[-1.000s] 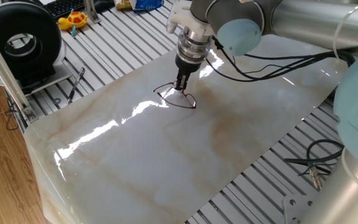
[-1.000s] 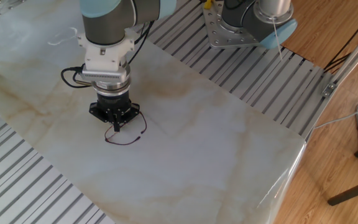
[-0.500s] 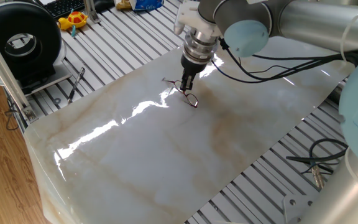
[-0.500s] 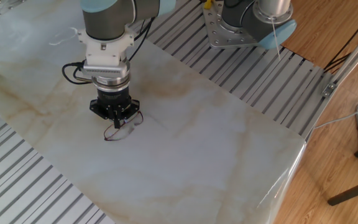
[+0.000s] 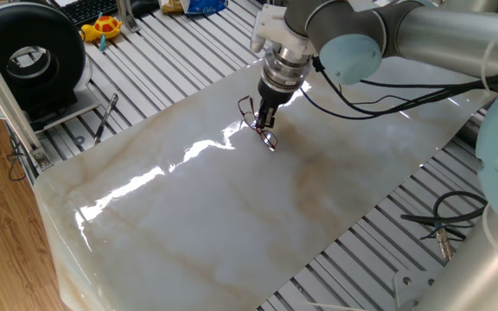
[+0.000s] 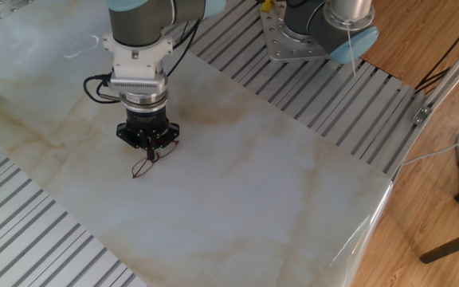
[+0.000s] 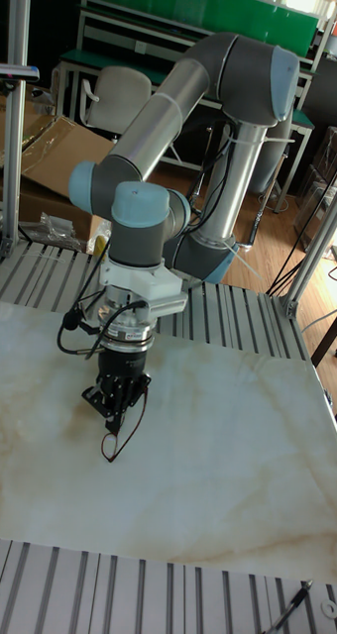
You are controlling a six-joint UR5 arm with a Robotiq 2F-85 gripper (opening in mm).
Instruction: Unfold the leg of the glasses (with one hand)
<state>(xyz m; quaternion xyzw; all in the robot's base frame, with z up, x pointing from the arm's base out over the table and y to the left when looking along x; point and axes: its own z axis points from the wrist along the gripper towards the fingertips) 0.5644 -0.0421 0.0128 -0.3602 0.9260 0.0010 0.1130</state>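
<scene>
- we see the jaws drawn narrow, pinched on the thin wire of the glasses [image 5: 261, 126] at the top of the frame; the gripper [image 5: 267, 117] points straight down at the marble-patterned board [image 5: 232, 225].
- the glasses hang tilted from the fingertips: in one fixed view one part rises beside the gripper and a lens rim reaches down to the board just below it. whether it touches the board we cannot tell.
- in the other fixed view the glasses [image 6: 146, 162] trail from under the gripper [image 6: 151, 147] toward the board's near edge.
- in the tall fixed view the frame [image 7: 117, 436] shows as a thin dark loop below the gripper [image 7: 116, 408].
- black cables [image 6: 98, 86] loop off the silver-grey wrist [image 6: 140, 80] above the gripper.
- off the board's left edge in one fixed view, a black pen-like tool [image 5: 105, 117] lies on the slatted table [image 5: 171, 60], well apart from the gripper.
- farther off than the tool, a yellow toy [image 5: 104, 28] sits by a keyboard [image 5: 89, 9].
</scene>
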